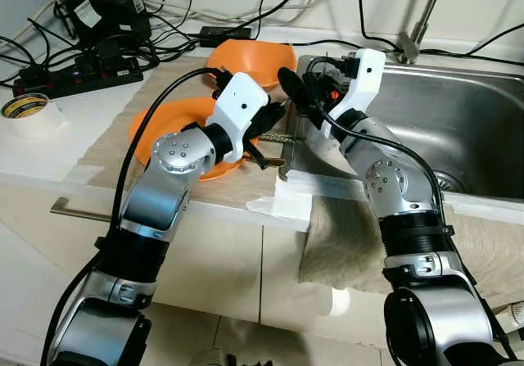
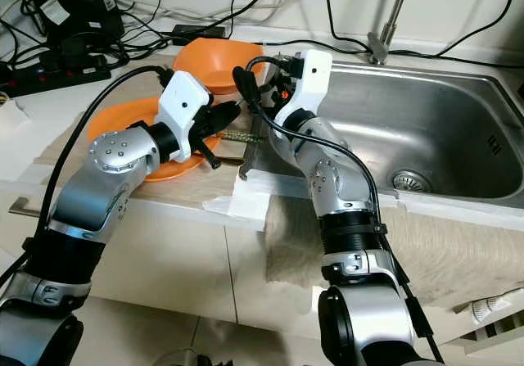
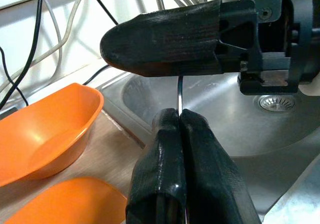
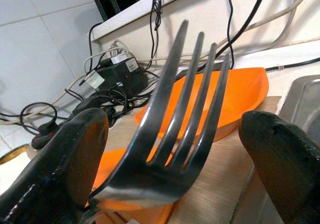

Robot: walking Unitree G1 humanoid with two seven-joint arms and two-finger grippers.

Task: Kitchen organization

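At the steel sink's edge (image 1: 291, 163), left claw (image 3: 179, 119) pinching a slim metal fork (image 4: 175, 134); right claw (image 4: 172, 149) spread around its tines.

The shiny steel fork (image 4: 172, 134) loses its handle below the right wrist picture's edge — the tines alone show. In the head views the white left gripper (image 1: 266, 128) covers the flat orange plastic plate (image 1: 168, 120) at its three o'clock side, and the right arm hides the deep orange plastic bowl's (image 1: 250, 59) near rim — its four o'clock part.

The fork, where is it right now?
The fork is pinched in the left gripper, held up between the right gripper's open fingers, beside the sink's left edge near the orange bowl.
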